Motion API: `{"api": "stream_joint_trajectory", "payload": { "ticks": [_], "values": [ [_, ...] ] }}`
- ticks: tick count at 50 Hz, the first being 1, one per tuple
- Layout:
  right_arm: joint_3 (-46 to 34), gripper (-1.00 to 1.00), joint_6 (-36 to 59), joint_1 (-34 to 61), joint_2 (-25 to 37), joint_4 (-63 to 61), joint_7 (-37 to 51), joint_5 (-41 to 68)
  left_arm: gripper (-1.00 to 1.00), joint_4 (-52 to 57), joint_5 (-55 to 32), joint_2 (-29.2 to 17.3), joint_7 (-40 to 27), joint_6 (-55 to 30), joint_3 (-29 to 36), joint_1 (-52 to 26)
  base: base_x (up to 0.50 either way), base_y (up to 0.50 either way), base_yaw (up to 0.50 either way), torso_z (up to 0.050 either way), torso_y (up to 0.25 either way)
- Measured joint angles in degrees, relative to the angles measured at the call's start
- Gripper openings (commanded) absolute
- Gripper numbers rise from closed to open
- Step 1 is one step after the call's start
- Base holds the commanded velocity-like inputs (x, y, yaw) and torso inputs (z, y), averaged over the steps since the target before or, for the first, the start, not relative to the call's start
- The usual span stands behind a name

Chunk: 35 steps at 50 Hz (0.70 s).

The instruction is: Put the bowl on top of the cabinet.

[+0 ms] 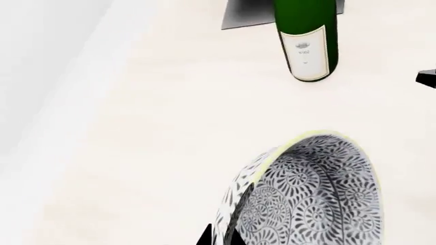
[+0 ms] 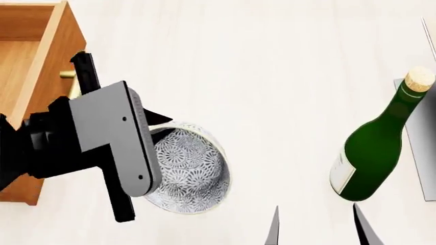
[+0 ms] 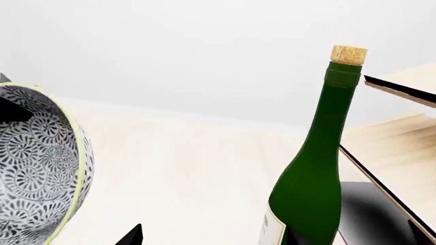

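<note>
The bowl, white-grey with a fine dark pattern, hangs tilted over the pale table just right of the cabinet. My left gripper is shut on the bowl's rim. In the left wrist view the two black fingertips straddle the wall of the bowl. The cabinet is orange-brown wood with a brass handle, at the far left of the head view. My right gripper stands open and holds nothing, near the front edge beside the green bottle. The right wrist view shows the bowl to one side of the right gripper.
A green corked bottle stands upright at the right, also in the left wrist view as the bottle and in the right wrist view as the bottle. Behind it is a pale slanted rack with a grey base.
</note>
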Motion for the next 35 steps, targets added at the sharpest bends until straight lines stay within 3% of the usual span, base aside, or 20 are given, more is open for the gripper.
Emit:
{"api": "stream_joint_trajectory", "payload": {
  "ticks": [12,35],
  "values": [
    [0.05,1.00,0.59,0.11,0.32,-0.78,0.15,0.21,-1.00,-2.14,-2.22,1.76,-1.31,-4.55,-7.52,-6.50,0.00,0.00,0.00,0.000,0.000],
    [-0.58,1.00,1.56,0.36,0.56,-1.19,0.75,-0.24,-1.00,-34.74,3.24,8.55,-17.33,-1.44,-28.76,-24.89,0.00,0.00,0.00,0.000,0.000]
  ]
}}
